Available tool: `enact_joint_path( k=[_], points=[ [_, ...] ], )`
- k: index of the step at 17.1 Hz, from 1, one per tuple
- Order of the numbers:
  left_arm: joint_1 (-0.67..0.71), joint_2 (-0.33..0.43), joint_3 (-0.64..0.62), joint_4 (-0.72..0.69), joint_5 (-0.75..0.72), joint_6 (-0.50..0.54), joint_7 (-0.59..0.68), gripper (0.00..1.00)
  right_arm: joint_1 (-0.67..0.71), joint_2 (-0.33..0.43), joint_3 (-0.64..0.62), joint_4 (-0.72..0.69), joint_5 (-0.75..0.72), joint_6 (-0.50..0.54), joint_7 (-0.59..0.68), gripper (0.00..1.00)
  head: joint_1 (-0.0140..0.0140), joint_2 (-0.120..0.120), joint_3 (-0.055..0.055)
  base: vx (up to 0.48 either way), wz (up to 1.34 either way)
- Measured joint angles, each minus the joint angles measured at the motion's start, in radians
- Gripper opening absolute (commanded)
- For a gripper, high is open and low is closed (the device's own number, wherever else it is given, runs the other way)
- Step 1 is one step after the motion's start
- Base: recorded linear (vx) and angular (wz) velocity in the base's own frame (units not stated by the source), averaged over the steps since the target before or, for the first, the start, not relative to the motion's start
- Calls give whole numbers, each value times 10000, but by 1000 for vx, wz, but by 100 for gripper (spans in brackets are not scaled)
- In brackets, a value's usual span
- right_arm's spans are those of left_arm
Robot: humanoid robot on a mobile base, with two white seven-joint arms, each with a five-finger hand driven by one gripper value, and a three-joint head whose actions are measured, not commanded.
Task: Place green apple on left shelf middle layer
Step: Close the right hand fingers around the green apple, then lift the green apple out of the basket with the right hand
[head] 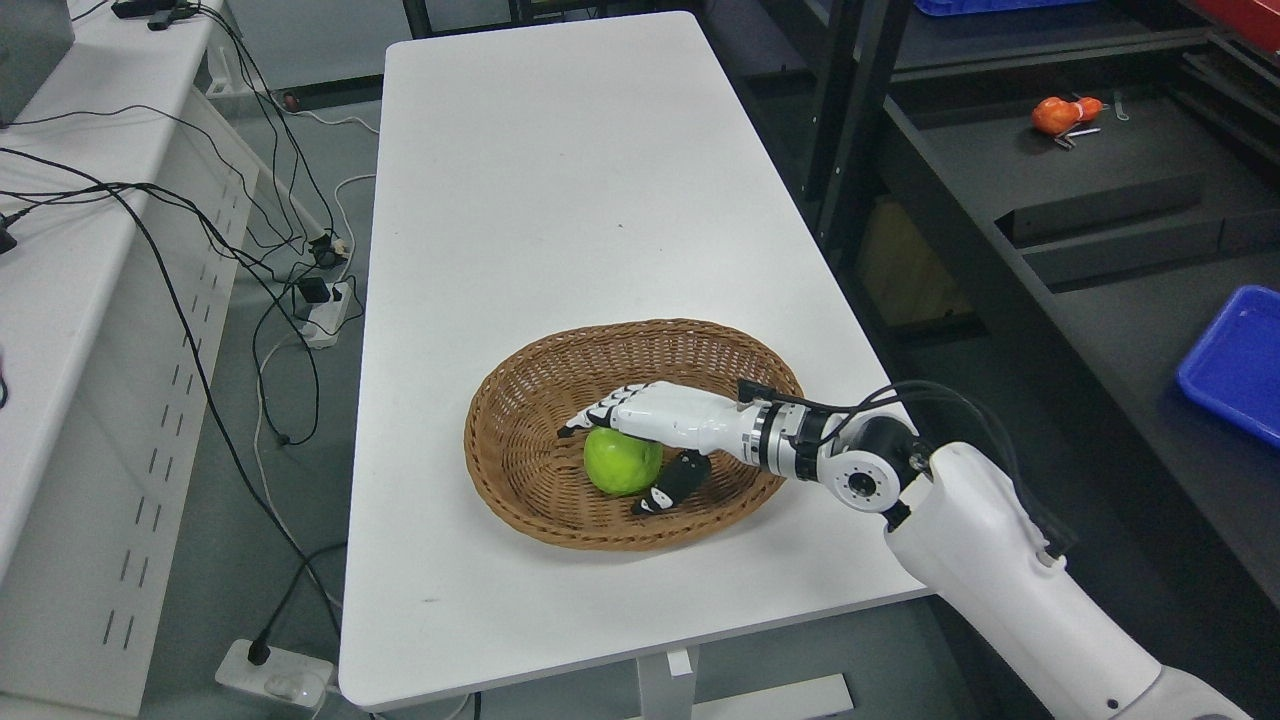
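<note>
Nearest the camera, the white right arm comes in from the lower right and reaches across the rim of the wicker basket (500, 480). Its right hand (640, 440) lies over the green apple (622, 460), fingers (600, 412) arched across the top and far side, thumb (668, 488) low on the near side, so the fruit sits between them. The digits look partly curled around it; whether they already press the skin I cannot tell. That side-on approach probably suits a round fruit lying in a shallow bowl: the palm can cup it without scraping the weave. Apple and basket rest on the white table (560, 180), toward its near end. Dark shelving (1050, 170) stands to the right, a blue tray (1235, 365) on it; no left shelf shows, so the placing is still ahead. No left arm is visible.
</note>
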Motion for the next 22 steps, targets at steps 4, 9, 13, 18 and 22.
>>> enact_joint_path(
  k=[4,9,13,18,22],
  points=[
    [0,0,0,-1,0,0,0,100,3,-57,-72,55,96,-28,-42,27,0,0,0,0,0],
    [0,0,0,-1,0,0,0,100,59,-322,-637,37,127,48,-62,1,0,0,0,0,0],
    [1,0,0,-1,0,0,0,100,181,-649,-1560,-245,153,512,-702,0,0,0,0,0,0],
    [1,0,0,-2,0,0,0,100,1028,-895,-3034,-785,181,2494,-5061,0,0,0,0,0,0],
    [1,0,0,-3,0,0,0,100,1897,-720,-4267,-1300,183,3313,-6355,0,0,0,0,0,0]
  ],
)
